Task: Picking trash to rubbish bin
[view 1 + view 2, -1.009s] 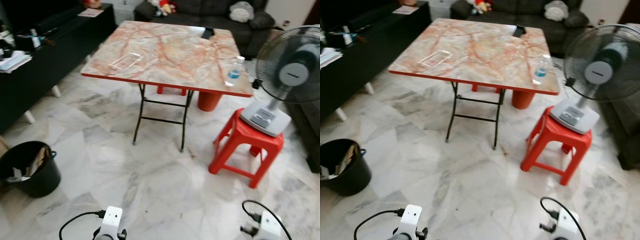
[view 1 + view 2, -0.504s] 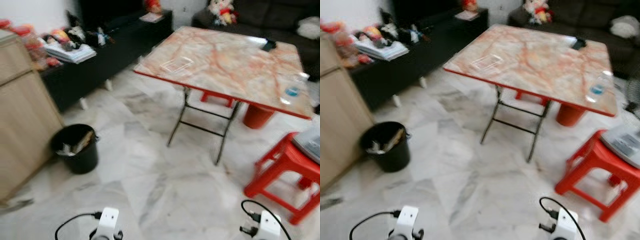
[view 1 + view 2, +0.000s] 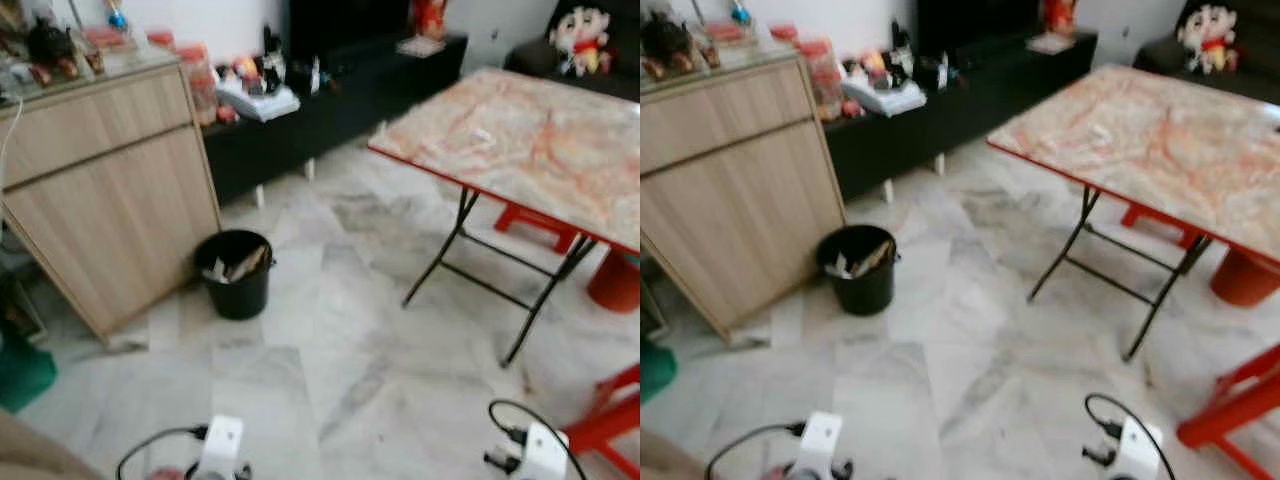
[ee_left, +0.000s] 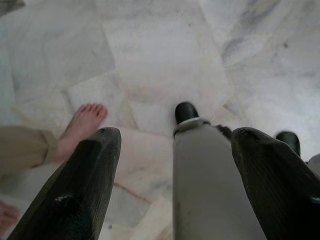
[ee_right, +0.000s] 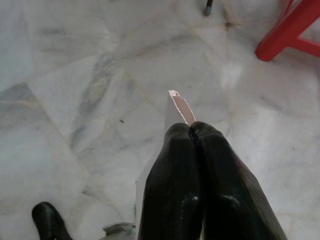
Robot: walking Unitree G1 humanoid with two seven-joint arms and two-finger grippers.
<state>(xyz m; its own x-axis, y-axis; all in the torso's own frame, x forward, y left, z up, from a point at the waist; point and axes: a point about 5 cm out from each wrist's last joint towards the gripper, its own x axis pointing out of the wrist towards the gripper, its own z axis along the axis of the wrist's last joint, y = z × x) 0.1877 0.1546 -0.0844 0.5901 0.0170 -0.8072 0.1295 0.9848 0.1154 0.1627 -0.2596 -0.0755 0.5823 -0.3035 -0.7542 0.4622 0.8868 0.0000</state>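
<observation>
A black rubbish bin point(image 3: 238, 292) with scraps inside stands on the marble floor by the corner of a wooden cabinet point(image 3: 110, 190), ahead and to the left. In the right wrist view my right gripper point(image 5: 192, 128) is shut on a thin pale scrap of trash point(image 5: 180, 106) with a pinkish edge, which sticks out past the fingertips above the floor. My left gripper point(image 4: 176, 132) is open with nothing between its wide-apart fingers point(image 4: 85, 185). Both arms hang low at the bottom of the eye views.
A folding table point(image 3: 530, 140) with a marbled orange top stands to the right, with a red stool point(image 3: 610, 425) beside it. A black low bench point(image 3: 340, 95) runs along the back. A person's bare foot point(image 4: 80, 125) is on the floor near my left gripper.
The camera has swung left: the table and stool slid to the right, the fan left the picture, and the bin and wooden cabinet came toward the middle.
</observation>
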